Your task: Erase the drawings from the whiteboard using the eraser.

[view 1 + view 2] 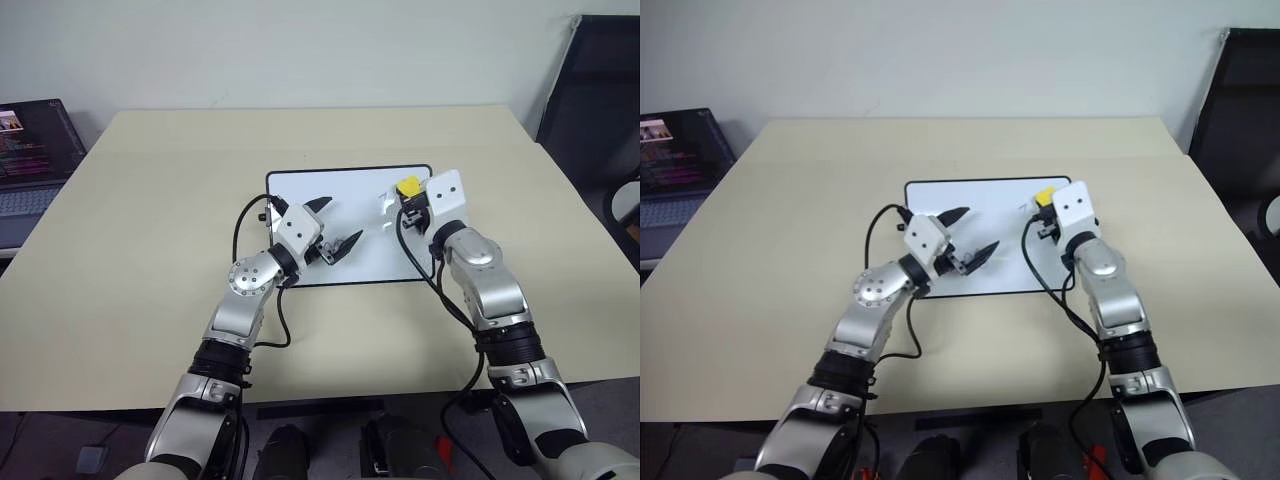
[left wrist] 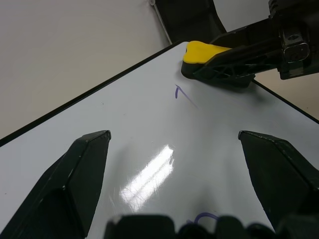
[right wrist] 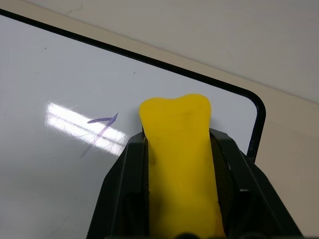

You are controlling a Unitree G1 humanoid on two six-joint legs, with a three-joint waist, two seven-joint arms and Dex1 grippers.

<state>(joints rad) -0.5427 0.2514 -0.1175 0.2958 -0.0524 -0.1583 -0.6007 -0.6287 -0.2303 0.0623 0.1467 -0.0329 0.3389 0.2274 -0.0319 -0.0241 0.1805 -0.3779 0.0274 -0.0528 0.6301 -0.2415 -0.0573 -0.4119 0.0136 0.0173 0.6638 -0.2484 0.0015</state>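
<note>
Desk (image 1: 150, 200): pale beige top, rectangular, plain surface. Whiteboard (image 1: 345, 205) lies flat on the desk, near its middle and a little toward the right edge; glossy white face, thin black frame, rounded corners. Bare desk surface surrounds the whiteboard on all sides. Laptop (image 1: 30, 160) sits well apart from the whiteboard, off the desk's far-left corner, screen lit; whether it rests on the desk cannot be told.
</note>
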